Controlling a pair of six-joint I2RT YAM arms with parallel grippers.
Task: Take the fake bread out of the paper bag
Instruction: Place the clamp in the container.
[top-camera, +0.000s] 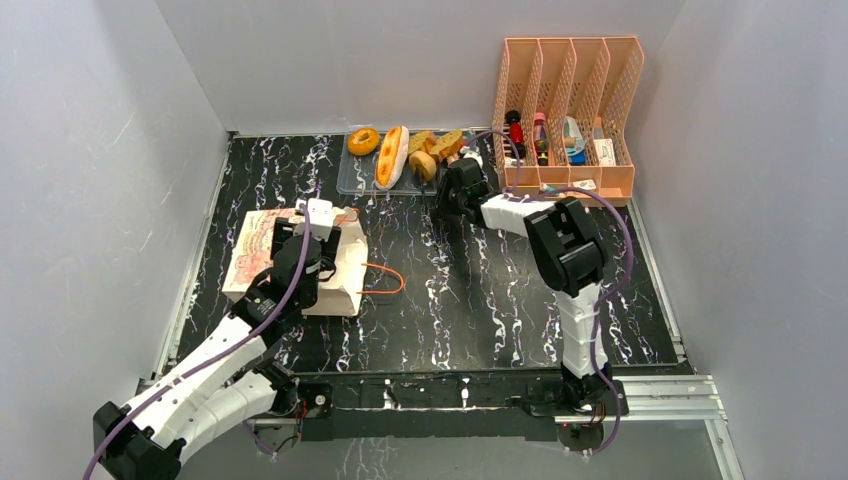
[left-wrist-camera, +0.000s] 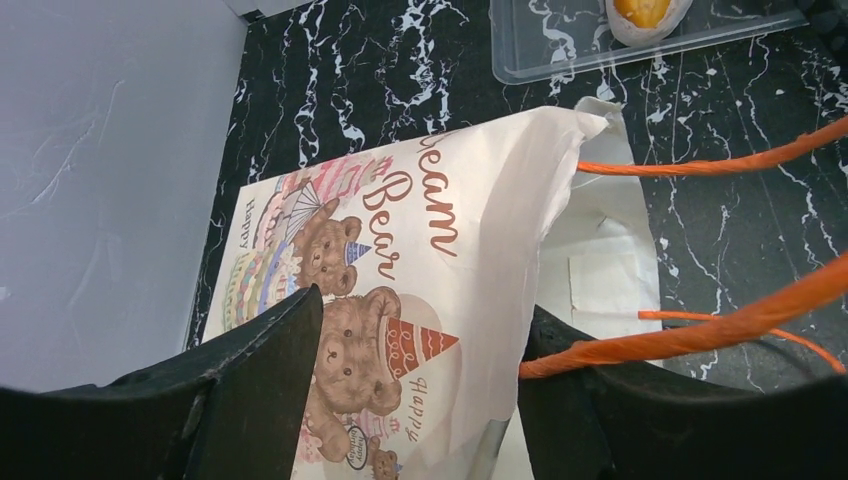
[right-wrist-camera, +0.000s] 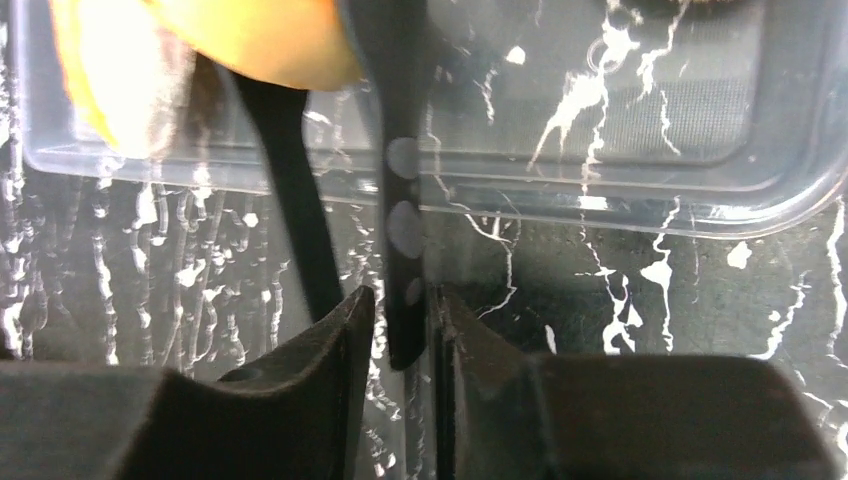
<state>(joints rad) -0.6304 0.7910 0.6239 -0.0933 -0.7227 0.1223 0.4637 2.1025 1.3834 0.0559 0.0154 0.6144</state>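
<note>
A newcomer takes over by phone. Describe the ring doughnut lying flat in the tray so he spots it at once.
At the far edge of the black marbled table, a clear plastic tray sits left of the orange file rack. The ring doughnut lies at the tray's left end, beside the long cream-striped roll. It is the leftmost piece, a golden ring with its hole facing up.

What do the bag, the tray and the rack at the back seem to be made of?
Paper bag: matte paper, creased, with printed bears. Tray: clear glossy plastic; the table pattern shows through. Rack: probably peach plastic, with moulded lattice walls.
</note>
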